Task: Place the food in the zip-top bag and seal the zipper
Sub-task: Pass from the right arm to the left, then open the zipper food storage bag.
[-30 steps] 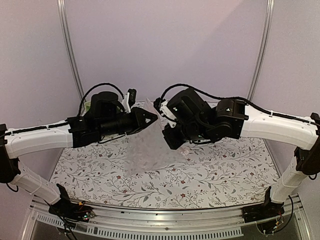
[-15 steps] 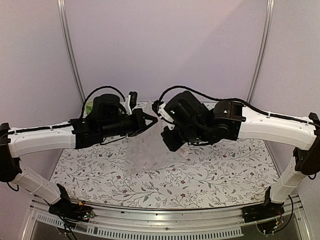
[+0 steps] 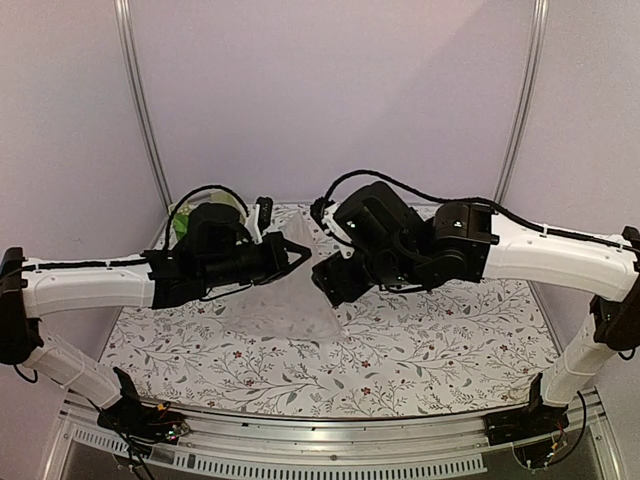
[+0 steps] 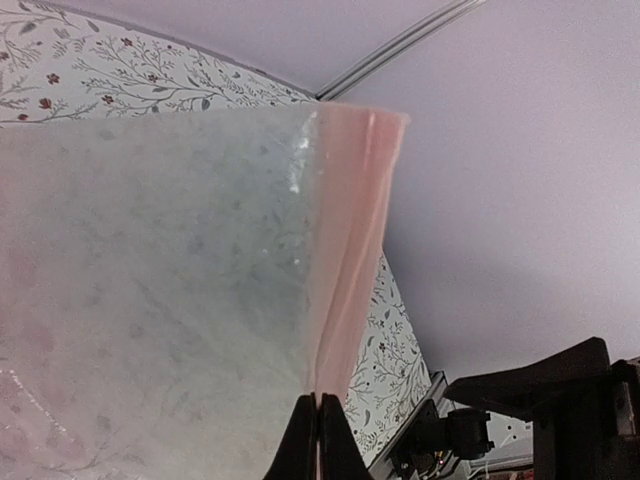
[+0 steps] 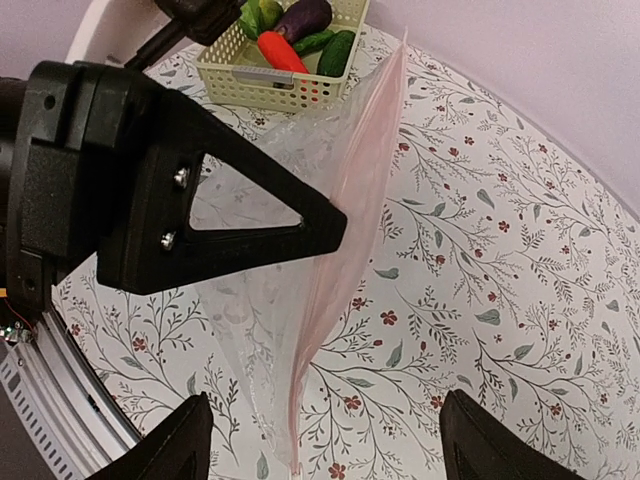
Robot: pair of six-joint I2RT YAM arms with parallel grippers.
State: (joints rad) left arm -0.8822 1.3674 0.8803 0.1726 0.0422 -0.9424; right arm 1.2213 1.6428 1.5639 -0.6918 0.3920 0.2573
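The clear zip-top bag [image 4: 150, 280] hangs in the air from my left gripper [image 4: 318, 402], which is shut on its pink zipper [image 4: 350, 230] strip. In the top view the bag [image 3: 290, 300] droops below the left gripper [image 3: 303, 251] toward the table. My right gripper [image 5: 325, 400] is open; the zipper [image 5: 345, 230] edge runs down between its wide-apart fingers without touching them. In the top view the right gripper [image 3: 330, 282] sits just right of the bag. The food, a purple eggplant [image 5: 302, 17], a red-orange carrot [image 5: 279, 51] and a green cucumber [image 5: 338, 51], lies in a pale green basket [image 5: 270, 88].
The basket [image 3: 180, 216] stands at the table's far left corner, mostly hidden behind the left arm. A floral cloth [image 3: 430, 340] covers the table. Lilac walls with metal rails close in the back and sides.
My right gripper has opened and let go of the bag. The bag now hangs lower from the left gripper alone, and the left gripper has moved slightly down.
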